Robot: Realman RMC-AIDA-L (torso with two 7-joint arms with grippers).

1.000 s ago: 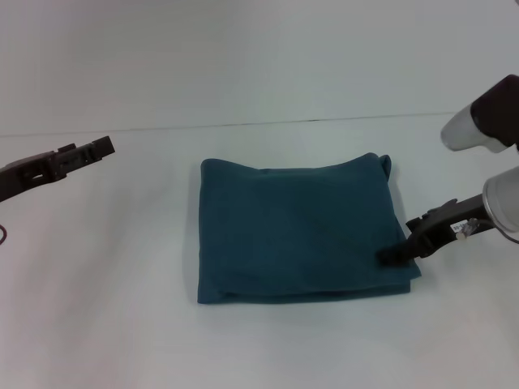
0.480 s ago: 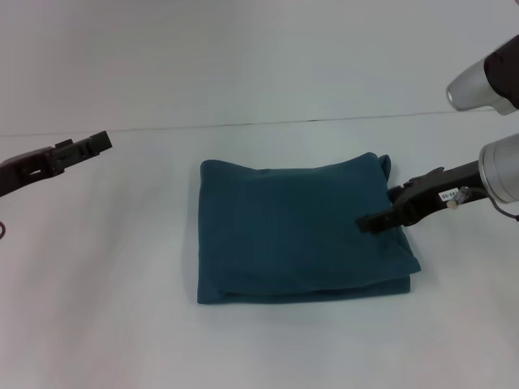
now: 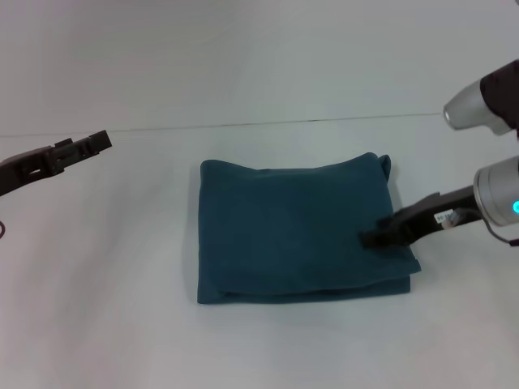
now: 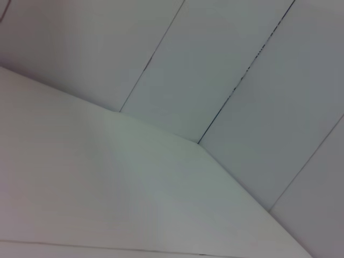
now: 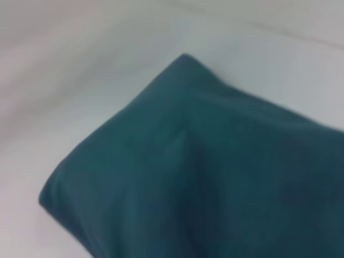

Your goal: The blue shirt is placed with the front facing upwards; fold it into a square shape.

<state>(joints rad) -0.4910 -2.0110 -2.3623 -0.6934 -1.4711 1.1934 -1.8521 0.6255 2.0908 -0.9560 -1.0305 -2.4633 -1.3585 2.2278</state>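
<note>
The blue shirt [image 3: 296, 231] lies folded into a rough square in the middle of the white table [image 3: 105, 267], plain teal side up, with no lettering showing. My right gripper [image 3: 371, 240] reaches in from the right and sits low over the shirt's right part, at or just above the cloth. In the right wrist view the shirt [image 5: 215, 166] fills most of the picture, one folded corner pointing away. My left gripper [image 3: 81, 150] hangs at the far left, well off the shirt. The left wrist view holds only table and wall.
The table's far edge [image 3: 268, 123] meets a pale wall behind the shirt. Bare white tabletop surrounds the shirt on all sides. A small flap of cloth [image 3: 384, 164] sticks out at the shirt's far right corner.
My right gripper went from the shirt's near right corner inward and away along the right edge, then came back a little toward me. The left arm has barely moved.
</note>
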